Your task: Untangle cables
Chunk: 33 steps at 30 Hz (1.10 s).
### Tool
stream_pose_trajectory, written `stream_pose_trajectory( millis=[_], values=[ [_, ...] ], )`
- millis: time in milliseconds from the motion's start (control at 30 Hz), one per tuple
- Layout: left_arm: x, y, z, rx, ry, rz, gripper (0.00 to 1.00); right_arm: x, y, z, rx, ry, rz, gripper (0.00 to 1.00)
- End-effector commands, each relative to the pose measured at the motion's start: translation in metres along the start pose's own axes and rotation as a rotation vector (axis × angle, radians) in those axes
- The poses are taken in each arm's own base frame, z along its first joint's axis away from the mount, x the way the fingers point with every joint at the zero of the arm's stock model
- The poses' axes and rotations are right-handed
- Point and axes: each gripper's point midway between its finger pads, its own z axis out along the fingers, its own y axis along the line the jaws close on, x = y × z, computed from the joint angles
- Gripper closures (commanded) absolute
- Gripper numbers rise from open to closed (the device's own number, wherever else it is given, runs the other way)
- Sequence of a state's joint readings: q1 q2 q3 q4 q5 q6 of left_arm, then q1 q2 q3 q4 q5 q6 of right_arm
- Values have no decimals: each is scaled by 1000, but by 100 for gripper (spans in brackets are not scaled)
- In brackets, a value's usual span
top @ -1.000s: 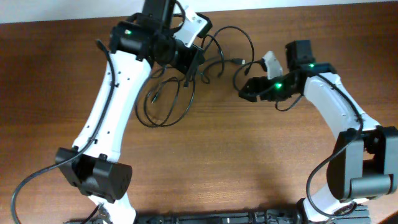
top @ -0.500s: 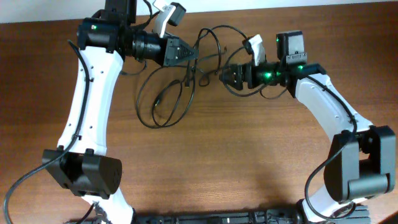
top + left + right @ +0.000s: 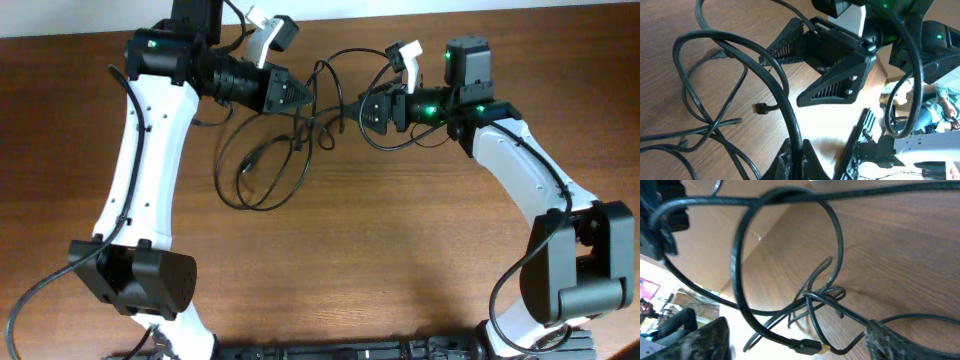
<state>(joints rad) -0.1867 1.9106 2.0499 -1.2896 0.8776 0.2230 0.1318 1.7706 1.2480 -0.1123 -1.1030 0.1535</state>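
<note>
Cables [image 3: 300,140]: thin, smooth, round black cords, looped and knotted on the brown wood-grain table [image 3: 400,250] between the two arms. The number of cords cannot be told in the tangle.

Left gripper [image 3: 796,151]: fingers pinched tight on one cord.

Right gripper [image 3: 795,332]: two rough dark fingers [image 3: 705,340] spread wide, clasping nothing. One metal-tipped plug [image 3: 810,345] lies between them.

Thin black cables [image 3: 791,120] in smooth, glossy plastic sheathing lie on a brown wooden table [image 3: 400,250] with a grained, faintly shiny top, between a left arm [image 3: 150,150] and right arm [image 3: 525,165] of glossy white plastic shells and matt black joints.
</note>
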Motion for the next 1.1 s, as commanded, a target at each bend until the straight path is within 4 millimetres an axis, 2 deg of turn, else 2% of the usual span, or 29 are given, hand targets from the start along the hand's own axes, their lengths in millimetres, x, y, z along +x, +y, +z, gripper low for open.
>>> stream_pose_trajectory(
  millis=[0, 100, 167, 267, 333, 400, 467, 533, 600, 633, 700, 767, 900, 1067],
  values=[
    [-7, -22, -13, 32, -40, 43, 100, -1, 11, 4, -47, 7, -21, 19],
    [-9, -33, -14, 96, -54, 46, 100, 2, 17, 12, -63, 20, -29, 19],
    [-9, -37, -14, 114, -55, 43, 100, 3, 18, 18, -52, 27, -35, 26],
    [-5, -39, -15, 124, -42, 23, 100, 3, 6, 23, 37, 21, -38, 51],
    [-3, -38, -15, 123, -35, 13, 100, 1, -7, 22, 115, 10, -30, 74],
    [1, -27, -14, 58, -16, 14, 100, 2, -39, 15, 297, -13, 65, 93],
    [13, 0, -14, -103, 41, -9, 100, 6, -65, 3, 454, -22, 121, 96],
    [34, 37, -25, -334, 141, -43, 100, 15, -100, -23, 668, -36, 204, 96],
    [45, 53, -34, -440, 190, -60, 100, 22, -119, -45, 794, -36, 248, 96],
    [49, 62, -43, -498, 199, -75, 100, 30, -136, -69, 902, -42, 300, 96],
    [47, 74, -61, -557, 158, -130, 100, 37, -152, -98, 987, -59, 372, 96],
    [41, 82, -78, -579, 90, -182, 100, 41, -160, -117, 1018, -68, 416, 96],
    [22, 79, -93, -491, -42, -201, 100, 57, -174, -155, 1089, -64, 508, 96],
    [18, 100, -118, -542, -115, -270, 100, 90, -186, -210, 1245, -34, 642, 96]
  ],
)
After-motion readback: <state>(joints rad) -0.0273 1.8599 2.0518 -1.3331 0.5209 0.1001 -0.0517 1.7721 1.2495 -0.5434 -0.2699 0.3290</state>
